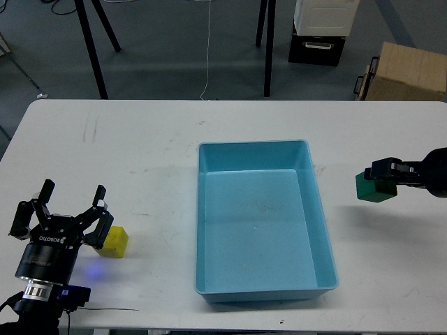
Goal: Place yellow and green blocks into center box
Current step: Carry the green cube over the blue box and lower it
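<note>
A light blue box [260, 283] stands in the middle of the white table. A yellow block [114, 241] lies on the table at the front left. My left gripper [68, 208] is open, its fingers spread, with the right finger just beside the yellow block's left edge. My right gripper [380, 172] is shut on a green block [372, 188] and holds it above the table, to the right of the box.
Beyond the table's far edge stand black tripod legs [94, 52], a black case [316, 49] and a cardboard box [405, 72] on the floor. A blue glow shows on the table under my left wrist.
</note>
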